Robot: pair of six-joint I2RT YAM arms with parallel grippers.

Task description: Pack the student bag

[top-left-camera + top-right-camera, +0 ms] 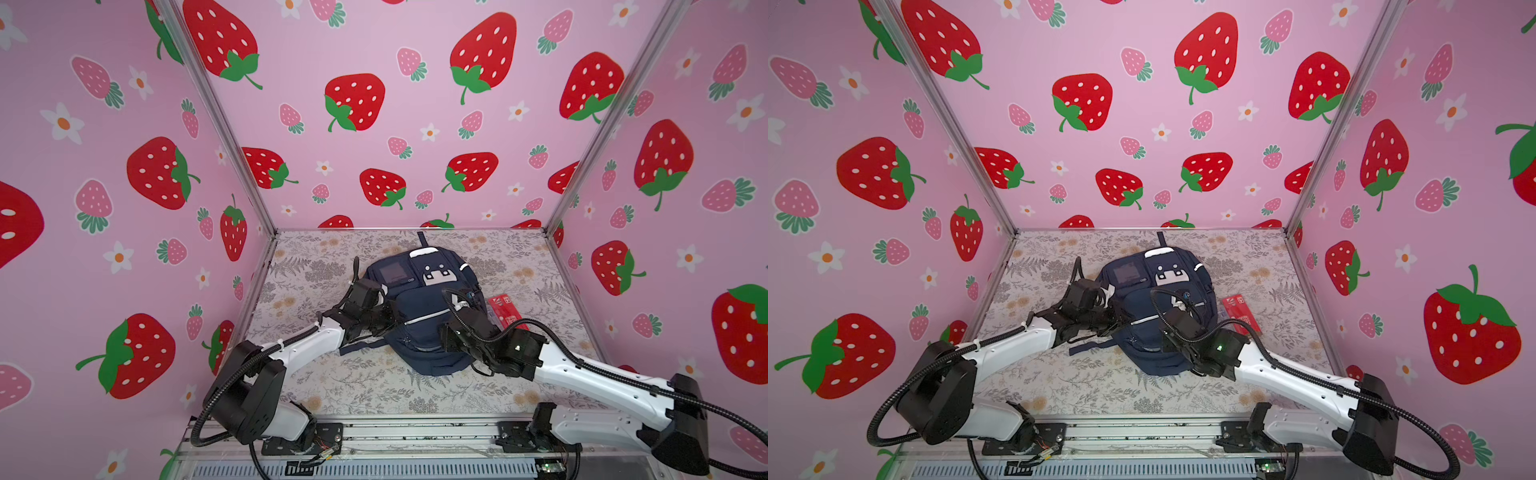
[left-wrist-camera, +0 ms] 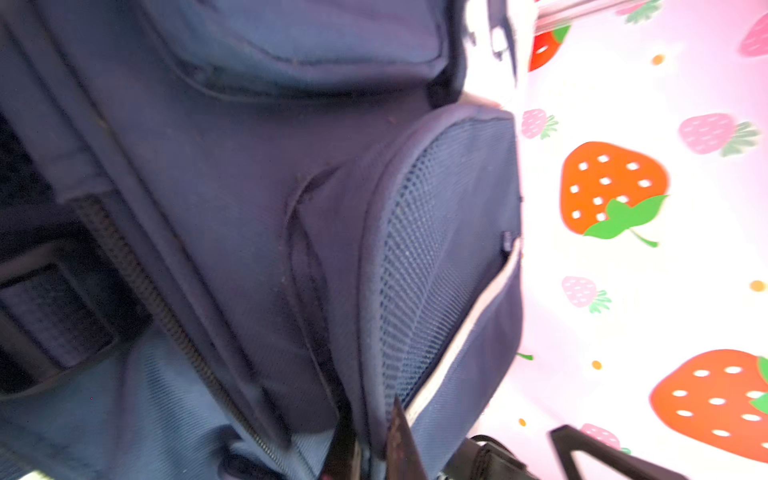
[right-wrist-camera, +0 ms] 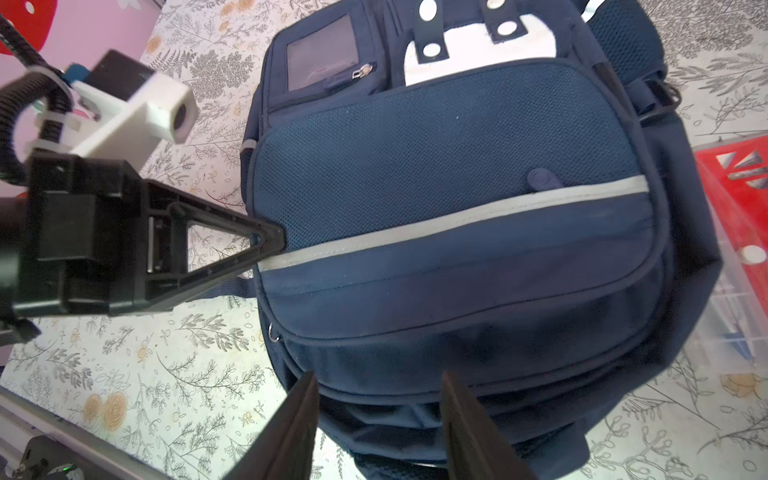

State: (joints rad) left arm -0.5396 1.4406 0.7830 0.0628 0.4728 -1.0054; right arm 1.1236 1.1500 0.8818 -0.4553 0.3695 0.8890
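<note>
The student bag (image 1: pixel 419 307) (image 1: pixel 1154 299) is navy with silver stripes and a white face patch. It lies flat in the middle of the floral table in both top views. My left gripper (image 1: pixel 390 318) (image 1: pixel 1116 322) (image 2: pixel 372 446) is at the bag's left side, shut on the piped edge of the mesh front pocket (image 2: pixel 432 266). Its tip (image 3: pixel 270 241) meets the silver stripe (image 3: pixel 457 216) in the right wrist view. My right gripper (image 1: pixel 451 338) (image 1: pixel 1169 338) (image 3: pixel 380 378) is open just over the bag's near end, with nothing between its fingers.
A red-lidded clear box (image 1: pixel 505 311) (image 1: pixel 1239 313) (image 3: pixel 735 208) lies against the bag's right side. A loose navy strap (image 1: pixel 361 347) trails from the bag toward the left arm. Strawberry-print walls (image 1: pixel 374 124) close in the table on three sides.
</note>
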